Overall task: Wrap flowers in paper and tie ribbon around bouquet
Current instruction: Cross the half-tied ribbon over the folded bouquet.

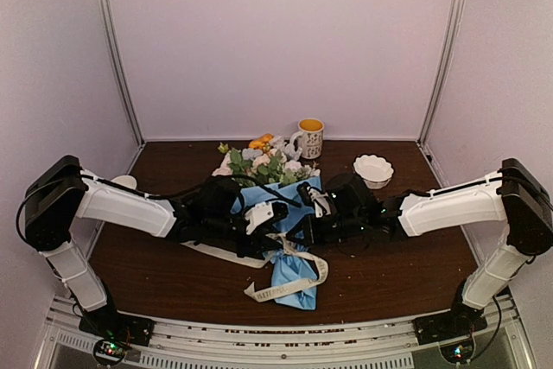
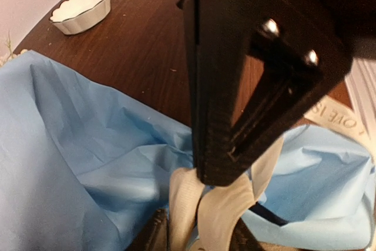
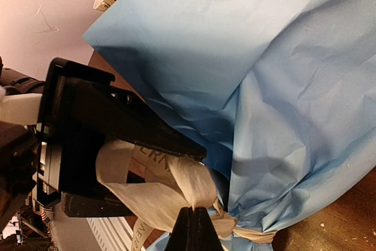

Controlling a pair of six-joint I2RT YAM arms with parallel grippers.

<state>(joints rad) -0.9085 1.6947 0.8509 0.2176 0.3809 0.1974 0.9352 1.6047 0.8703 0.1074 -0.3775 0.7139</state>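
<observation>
— How does the left arm (image 1: 130, 205) lie?

— Stretched low over the worktop (image 1: 164, 278) from the left edge toward the middle, forearm nearly level; the left claw (image 1: 270, 216) stands partly open, its black ribbed fingers apart, with a loop of the ribbon (image 3: 158, 195) running loosely between them.

— And the bouquet (image 1: 259, 189)?

— It lies in the middle of the worktop, between the two claws; the flowers (image 1: 263, 164), pale blooms among green leaves, point to the far side; the paper (image 3: 282, 86), thin, light blue and creased, narrows to a pinched neck and flares again at the near end; the ribbon, a flat cream woven strip with dark lettering, circles that neck and trails loosely to the near side.

— The right side?

— The right claw (image 3: 191, 227) is closed, tips together, pinching the ribbon just beside the neck; the right arm (image 1: 449, 205) mirrors the left, low and reaching inward; a white scalloped bowl (image 1: 373, 170) sits on the far side of its wrist.
</observation>
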